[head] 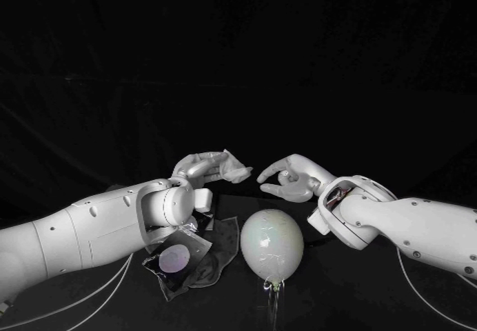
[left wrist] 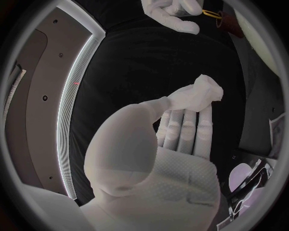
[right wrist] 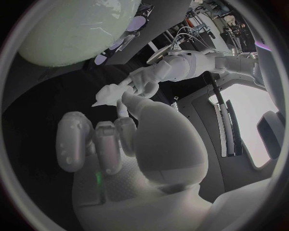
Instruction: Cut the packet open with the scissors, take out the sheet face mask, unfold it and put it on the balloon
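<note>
Two silver hands are hovering close together above the black table, fingertips facing each other w/ a small gap between them; the left hand is pinching the sheet face mask, a small white folded-up wad, betw. its thumb and fingertips, held up off the table; the right hand is grasping nothing, its fingers curling in toward the palm, near the mask but apart from it. From the left wrist, the mask is sticking out past the tips of the left hand, w/ the right hand across a gap of bare table; from the right wrist, the right hand is pointing at the mask in the left hand. On the table, nearer the robot than both hands, a pale egg-shaped balloon is lying w/ its knot end toward the robot; the packet, dark and crumpled w/ a pale round patch, is lying just beside the balloon on the robot's left, partly under the left arm.
</note>
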